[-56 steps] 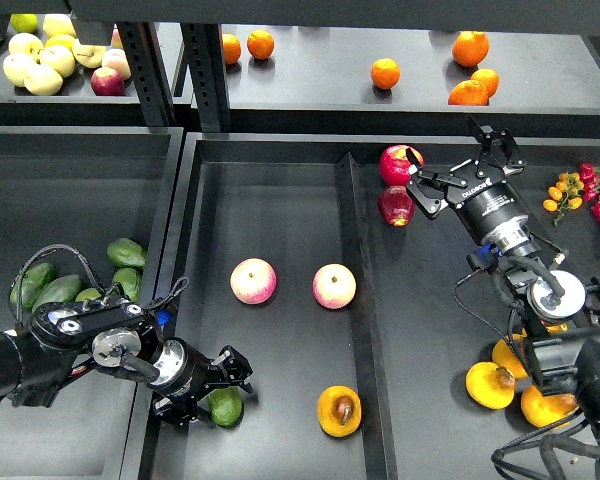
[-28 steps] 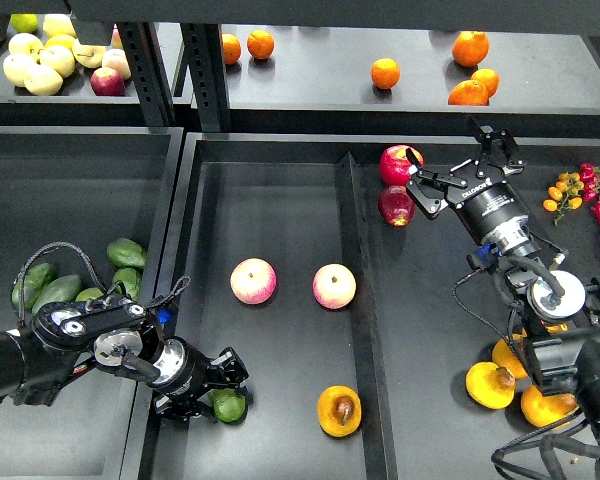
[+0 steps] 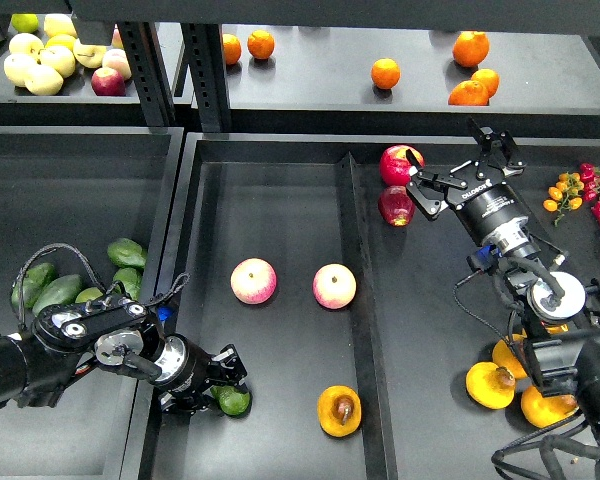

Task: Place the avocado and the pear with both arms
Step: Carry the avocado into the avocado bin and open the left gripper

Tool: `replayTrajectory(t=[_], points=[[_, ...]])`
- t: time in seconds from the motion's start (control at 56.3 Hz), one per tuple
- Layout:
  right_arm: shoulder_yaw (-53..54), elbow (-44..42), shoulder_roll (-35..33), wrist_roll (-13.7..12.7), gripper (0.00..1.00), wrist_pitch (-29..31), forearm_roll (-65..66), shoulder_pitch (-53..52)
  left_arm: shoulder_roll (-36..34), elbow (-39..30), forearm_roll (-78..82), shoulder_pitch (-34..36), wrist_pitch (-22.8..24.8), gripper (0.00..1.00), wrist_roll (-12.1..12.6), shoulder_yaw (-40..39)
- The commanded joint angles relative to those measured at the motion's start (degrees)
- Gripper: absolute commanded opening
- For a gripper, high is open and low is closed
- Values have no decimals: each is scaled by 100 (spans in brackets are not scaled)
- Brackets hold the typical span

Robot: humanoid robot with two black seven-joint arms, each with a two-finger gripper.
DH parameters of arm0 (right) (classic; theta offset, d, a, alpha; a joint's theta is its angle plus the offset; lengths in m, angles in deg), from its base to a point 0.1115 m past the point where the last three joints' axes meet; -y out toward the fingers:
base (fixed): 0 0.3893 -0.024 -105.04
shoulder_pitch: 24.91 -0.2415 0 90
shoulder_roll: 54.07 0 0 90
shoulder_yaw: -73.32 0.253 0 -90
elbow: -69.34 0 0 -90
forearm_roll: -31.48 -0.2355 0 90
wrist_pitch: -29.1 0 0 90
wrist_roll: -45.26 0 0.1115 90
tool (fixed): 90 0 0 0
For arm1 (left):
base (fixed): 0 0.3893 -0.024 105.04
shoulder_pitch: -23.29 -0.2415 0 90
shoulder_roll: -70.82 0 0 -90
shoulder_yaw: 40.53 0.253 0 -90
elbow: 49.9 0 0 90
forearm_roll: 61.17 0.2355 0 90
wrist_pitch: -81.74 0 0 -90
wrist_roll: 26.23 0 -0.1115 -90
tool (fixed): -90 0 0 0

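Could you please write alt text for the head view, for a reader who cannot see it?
The left gripper rests at a green avocado in a dark tray, near the pear and two apples. The right gripper hovers open beside red fruit.

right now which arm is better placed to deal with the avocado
Left. The left gripper has its fingers around the avocado in the middle tray; the right gripper is open, far off by the red apples.
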Motion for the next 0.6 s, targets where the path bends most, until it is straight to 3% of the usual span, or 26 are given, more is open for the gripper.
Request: replayTrajectory(t=[0.0,0.249,0.586], points=[[0,0,0,0,100,0,0,8,-78,-117,-52,74,0,32,-1,-129],[0,0,0,-9,100,0,0,8,-693,-337,-184,496,0,33,-1,-348],[-9,0,0,-44,100,0,0,8,-2187,-460,-632,883,0,34,-1,-349]])
